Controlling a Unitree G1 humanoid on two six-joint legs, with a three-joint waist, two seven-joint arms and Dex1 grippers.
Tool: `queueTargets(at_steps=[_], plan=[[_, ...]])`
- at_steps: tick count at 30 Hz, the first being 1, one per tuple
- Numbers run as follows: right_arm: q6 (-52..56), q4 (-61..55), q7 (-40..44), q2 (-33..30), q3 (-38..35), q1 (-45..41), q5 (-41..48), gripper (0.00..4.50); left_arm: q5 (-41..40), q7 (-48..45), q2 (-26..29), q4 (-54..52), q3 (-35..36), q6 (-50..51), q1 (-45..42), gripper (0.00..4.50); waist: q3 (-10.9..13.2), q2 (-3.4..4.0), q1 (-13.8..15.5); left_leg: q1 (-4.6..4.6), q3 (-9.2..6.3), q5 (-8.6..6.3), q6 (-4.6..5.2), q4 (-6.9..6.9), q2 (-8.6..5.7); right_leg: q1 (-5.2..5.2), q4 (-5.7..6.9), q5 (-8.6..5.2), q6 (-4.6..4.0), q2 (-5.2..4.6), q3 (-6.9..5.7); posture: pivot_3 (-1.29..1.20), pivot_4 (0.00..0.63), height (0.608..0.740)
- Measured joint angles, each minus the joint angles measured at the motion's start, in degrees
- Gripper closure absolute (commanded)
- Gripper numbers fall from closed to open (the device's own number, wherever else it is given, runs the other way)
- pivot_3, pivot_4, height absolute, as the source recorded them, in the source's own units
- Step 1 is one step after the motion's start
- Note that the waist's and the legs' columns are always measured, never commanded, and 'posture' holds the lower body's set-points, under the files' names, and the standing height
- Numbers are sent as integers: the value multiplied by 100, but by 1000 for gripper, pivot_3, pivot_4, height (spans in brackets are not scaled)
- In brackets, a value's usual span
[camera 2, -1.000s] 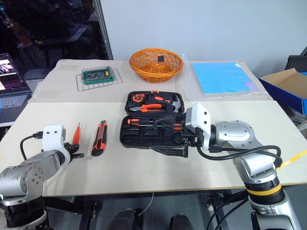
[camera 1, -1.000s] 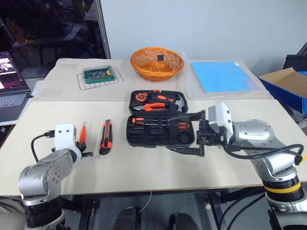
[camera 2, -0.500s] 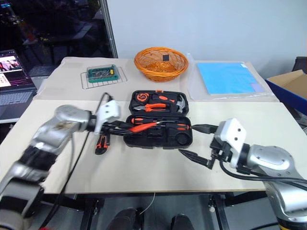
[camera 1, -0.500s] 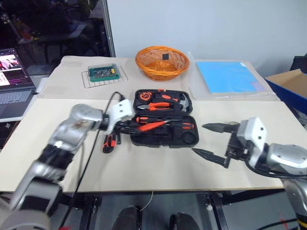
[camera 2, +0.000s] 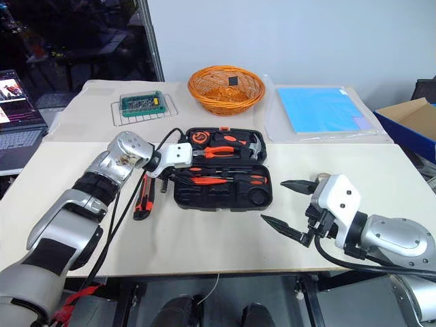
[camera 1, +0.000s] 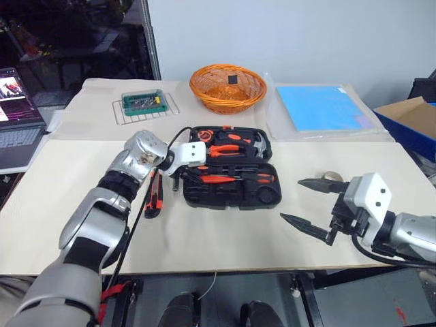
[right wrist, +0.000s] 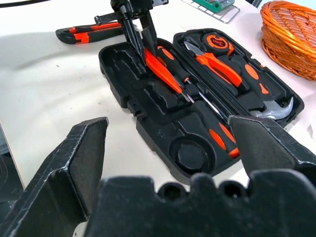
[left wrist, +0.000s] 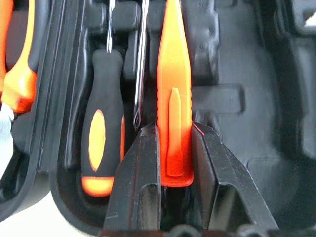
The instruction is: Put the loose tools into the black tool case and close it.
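Note:
The black tool case (camera 1: 235, 202) lies open mid-table. Its far half holds pliers, a hammer and a tape measure. Two long screwdrivers (right wrist: 174, 60) with orange-and-black handles lie in the near half. My left gripper (camera 1: 187, 173) reaches in from the left, shut on the short red-orange screwdriver (left wrist: 173, 103), which angles down over the near half's recesses. The orange-and-black utility knife (camera 1: 154, 195) lies on the table left of the case. My right gripper (camera 1: 291, 200) hovers wide open to the right of the case, holding nothing.
A woven orange basket (camera 1: 228, 87) stands behind the case. A green bit box (camera 1: 144, 103) sits on a wire rack at the back left, and a blue sheet (camera 1: 320, 107) lies at the back right. A laptop (camera 1: 17, 122) is at the far left.
My left arm has swung from the table's left side over to the case, carrying the red-orange screwdriver. My right gripper has drawn back from the case to the right, still open.

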Motion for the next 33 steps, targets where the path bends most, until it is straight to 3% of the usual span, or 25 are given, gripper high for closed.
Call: queueTargets(at_steps=[15, 17, 23, 26, 33], plan=[[129, -122, -289, 0, 0, 107, 0, 0, 687, 14, -374, 607, 33, -184, -371, 4059, -1, 1, -4, -3, -3, -11, 16, 37, 0, 10, 10, 7, 17, -4, 1, 0, 150, 740], [131, -128, -291, 0, 0, 107, 0, 0, 724, -23, -373, 603, 34, -149, -387, 3052, -1, 2, -14, -3, -2, -11, 16, 37, 0, 10, 11, 7, 17, -4, 3, 0, 150, 740], [131, -128, -293, 0, 9, 101, -3, 0, 741, -142, -189, 460, 198, -62, -393, 1007, -1, 2, -56, -5, 3, -13, 19, 37, 0, 4, 11, 7, 17, -2, 9, 0, 150, 740], [130, -103, -291, 0, 54, 39, -8, 0, 466, -538, -54, 198, 516, 360, -260, 1173, -1, 2, -59, -5, 3, -13, 20, 38, -1, 4, 13, 7, 17, -3, 8, 0, 150, 740], [113, -58, -294, 14, 245, -117, -20, 0, -513, -544, -254, -924, 1405, 2070, 155, 3425, 0, 1, 10, -7, -6, -13, 19, 45, -5, 12, 14, 10, 23, -7, 0, 0, 150, 740]])
